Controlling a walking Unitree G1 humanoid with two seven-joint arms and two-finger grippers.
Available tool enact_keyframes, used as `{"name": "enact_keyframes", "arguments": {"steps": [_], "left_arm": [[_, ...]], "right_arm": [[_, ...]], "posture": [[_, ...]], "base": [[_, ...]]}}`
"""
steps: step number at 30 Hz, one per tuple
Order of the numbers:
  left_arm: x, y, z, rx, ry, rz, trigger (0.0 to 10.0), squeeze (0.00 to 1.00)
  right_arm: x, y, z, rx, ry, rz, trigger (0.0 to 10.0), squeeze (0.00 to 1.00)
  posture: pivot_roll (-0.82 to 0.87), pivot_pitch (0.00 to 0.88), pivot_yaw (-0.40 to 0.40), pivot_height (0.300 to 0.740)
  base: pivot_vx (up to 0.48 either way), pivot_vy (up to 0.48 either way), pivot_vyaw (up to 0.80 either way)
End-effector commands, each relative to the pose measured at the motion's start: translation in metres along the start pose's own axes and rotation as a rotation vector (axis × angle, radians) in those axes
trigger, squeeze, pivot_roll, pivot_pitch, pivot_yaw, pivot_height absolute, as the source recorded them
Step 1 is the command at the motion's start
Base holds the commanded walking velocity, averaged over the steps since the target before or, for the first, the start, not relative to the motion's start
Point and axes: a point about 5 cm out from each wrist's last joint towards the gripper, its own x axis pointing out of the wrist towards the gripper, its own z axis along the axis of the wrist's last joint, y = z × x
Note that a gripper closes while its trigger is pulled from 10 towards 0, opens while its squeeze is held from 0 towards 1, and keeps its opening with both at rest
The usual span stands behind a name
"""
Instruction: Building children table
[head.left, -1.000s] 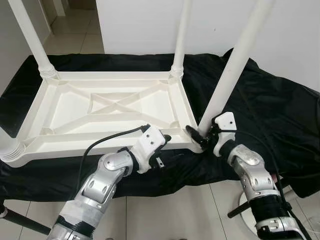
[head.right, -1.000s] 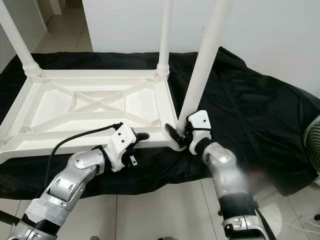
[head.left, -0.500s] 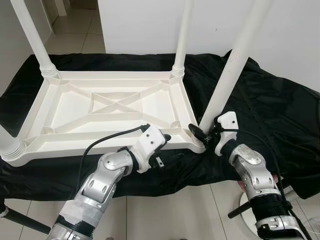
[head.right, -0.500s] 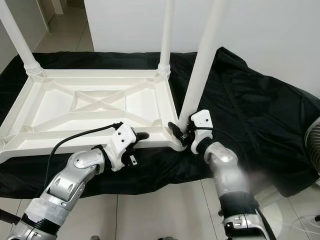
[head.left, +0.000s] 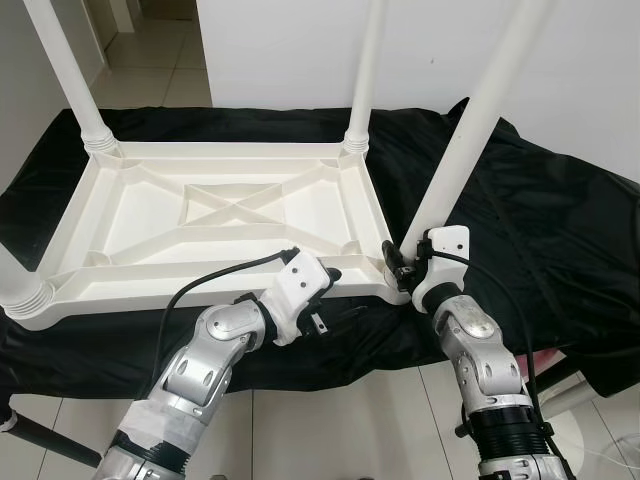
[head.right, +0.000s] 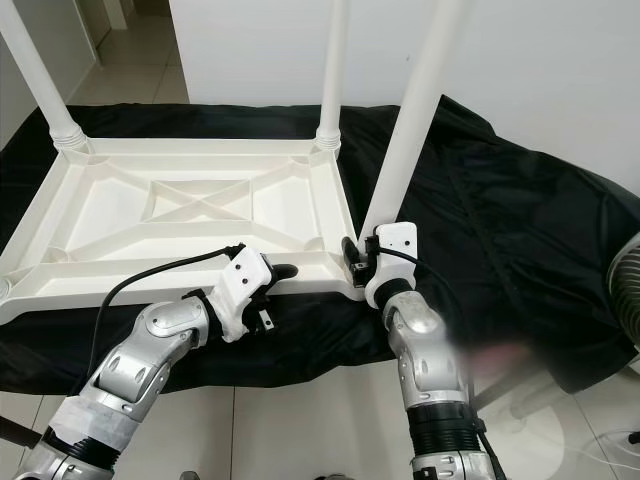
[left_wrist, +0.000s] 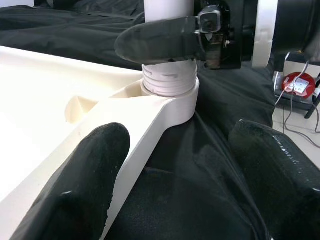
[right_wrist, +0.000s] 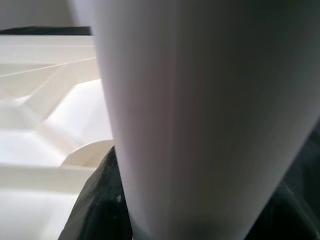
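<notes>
The leg is pinched low by the right hand; the left hand, spread, straddles the tabletop rim. Cross-threading is risked if tilted.

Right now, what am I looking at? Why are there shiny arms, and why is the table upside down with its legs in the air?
Those shiny arms belong to a walking robot that is building a small white table. The two wide pictures come from cameras in its head, looking down. The two close pictures come from cameras on its wrists.

The tabletop lies upside down on a black cloth, so the legs can go in from above.

The right gripper, a hand with two long black fingers, is closed around the bottom of the near right leg, just above the ridged end sitting in the corner socket. In the right wrist picture that leg looks huge because the camera is so close.

The left gripper is open at the table's near edge, one finger on each side of the rim.
</notes>
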Motion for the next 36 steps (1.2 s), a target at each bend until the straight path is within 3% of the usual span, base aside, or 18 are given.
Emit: {"name": "enact_keyframes", "arguments": {"steps": [1,5,13,14,16,17,20,27,28,29,30,36], "left_arm": [[0.0,0.0,-0.003,-0.005,0.013,0.035,10.0,0.0],[0.0,-0.001,-0.003,-0.006,0.011,0.039,10.0,0.0],[0.0,-0.001,-0.003,-0.008,0.011,0.042,10.0,0.0],[0.0,-0.001,-0.003,-0.008,0.012,0.042,10.0,0.0],[0.0,-0.001,-0.003,-0.008,0.012,0.042,10.0,0.0],[0.0,-0.001,-0.003,-0.008,0.012,0.042,10.0,0.0],[0.001,-0.001,-0.003,-0.008,0.01,0.042,10.0,0.0],[0.001,-0.001,-0.003,-0.01,0.009,0.044,10.0,0.0],[0.001,-0.001,-0.003,-0.01,0.009,0.046,10.0,0.0],[0.001,-0.001,-0.003,-0.01,0.009,0.046,10.0,0.0],[0.0,-0.001,-0.004,-0.01,0.009,0.047,10.0,0.0],[-0.001,0.0,-0.004,-0.008,0.013,0.046,10.0,0.0]], "right_arm": [[-0.005,-0.01,-0.008,0.049,0.04,-0.14,10.0,0.0],[-0.012,0.002,-0.012,0.104,0.046,-0.312,10.0,0.0],[-0.012,0.005,-0.01,0.134,0.048,-0.259,10.0,0.0],[-0.012,0.004,-0.008,0.141,0.038,-0.224,10.0,0.29],[-0.012,0.004,-0.008,0.141,0.038,-0.224,10.0,0.29],[-0.013,0.002,-0.005,0.14,0.013,-0.172,10.0,1.0],[-0.016,-0.004,-0.002,0.105,-0.03,-0.069,10.0,1.0],[-0.02,-0.005,-0.004,0.076,-0.044,0.034,10.0,1.0],[-0.023,-0.006,-0.008,0.063,-0.04,0.1,10.0,0.17],[-0.023,-0.006,-0.008,0.063,-0.04,0.1,10.0,0.17],[-0.024,-0.008,-0.011,0.069,-0.03,0.122,10.0,0.0],[-0.025,-0.014,-0.016,0.038,-0.02,0.193,10.0,0.0]], "posture": [[-0.07,0.063,-0.047,0.74],[-0.07,0.065,-0.055,0.74],[-0.07,0.063,-0.055,0.74],[-0.07,0.063,-0.056,0.74],[-0.07,0.063,-0.056,0.74],[-0.07,0.062,-0.057,0.74],[-0.07,0.063,-0.06,0.74],[-0.08,0.063,-0.061,0.74],[-0.07,0.063,-0.061,0.74],[-0.07,0.063,-0.061,0.74],[-0.07,0.063,-0.061,0.74],[-0.07,0.064,-0.055,0.74]], "base": [[0.0,0.0,0.0],[0.0,0.0,0.0],[0.0,0.0,0.0],[0.0,0.0,0.0],[0.0,0.0,0.0],[0.0,0.0,0.0],[0.0,0.0,0.0],[0.0,0.0,0.0],[0.0,0.0,0.0],[0.0,0.0,0.0],[0.0,0.0,0.0],[0.0,0.0,0.0]]}}
